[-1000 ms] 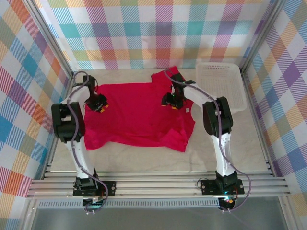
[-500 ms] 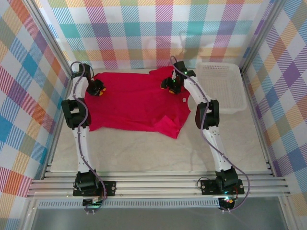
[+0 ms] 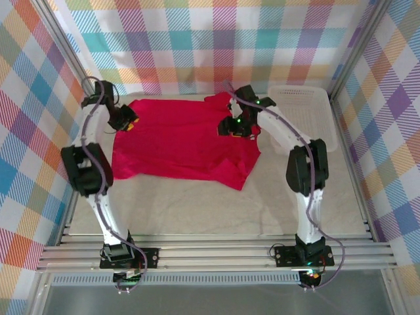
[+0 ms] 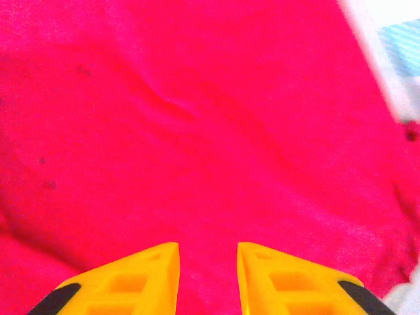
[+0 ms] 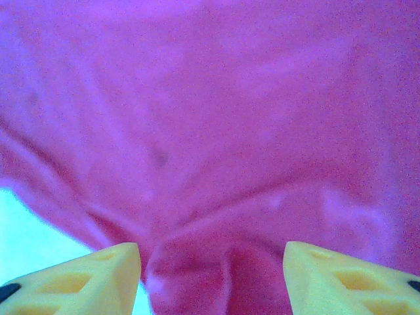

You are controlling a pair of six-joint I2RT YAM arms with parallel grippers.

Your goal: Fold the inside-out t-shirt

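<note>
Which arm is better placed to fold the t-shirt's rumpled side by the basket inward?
Right, likely: the right gripper is open above that side's cloth; the left gripper sits at the t-shirt's opposite corner.

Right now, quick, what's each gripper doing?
The left gripper is partly open above the shirt, its fingers close together with nothing between them.
The right gripper is open and empty above the shirt, its fingers wider apart.
</note>
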